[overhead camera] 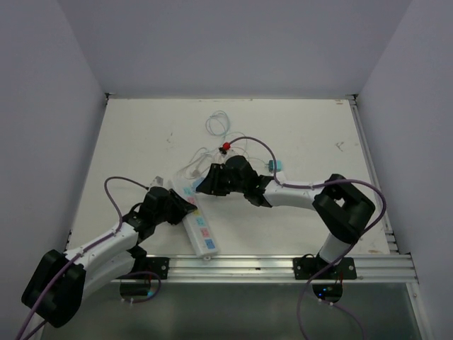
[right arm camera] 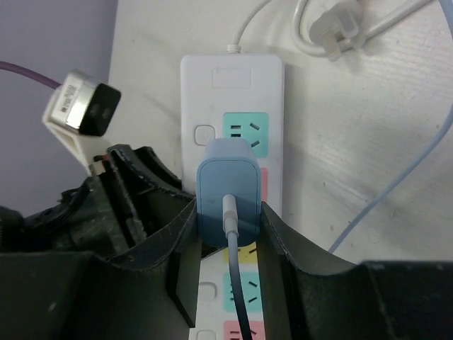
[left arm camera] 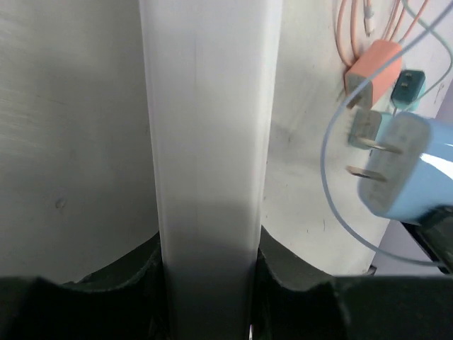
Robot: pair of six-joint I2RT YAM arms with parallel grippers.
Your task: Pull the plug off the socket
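The long white socket [overhead camera: 202,230] lies on the table [overhead camera: 141,142], near the front edge and a bit to the left. It is turned at a slant. From above, its far end shows between the two black grippers, with coloured labels at both ends.

The left gripper [overhead camera: 170,205] is closed tight on the socket, one finger on each long side. In the left wrist view the socket [left arm camera: 212,142] runs straight up between the dark fingers [left arm camera: 134,276]. It looks plain white there, and no labels show.

The right gripper [right arm camera: 228,227] is closed on the blue plug [right arm camera: 226,184]. A grey wire [right arm camera: 237,283] comes out of the plug's back. In the right wrist view the plug covers part of the socket [right arm camera: 233,85], and its front is hidden. From there you cannot tell if the plug is in or out.

The left wrist view shows it better. There the plug [left arm camera: 400,166] is a little blurry, but its metal pins [left arm camera: 368,145] are bare. They are apart from the socket, with table showing in between. The plug is out.

From above, a bit of the blue plug shows at the right gripper's fingertips.

An orange charger [left arm camera: 375,67] lies farther back, with a small dark green thing [left arm camera: 408,85] just beside it. White cables [overhead camera: 219,124] curl on the table behind the grippers. A white plug [right arm camera: 336,25] is cut off at the top edge.
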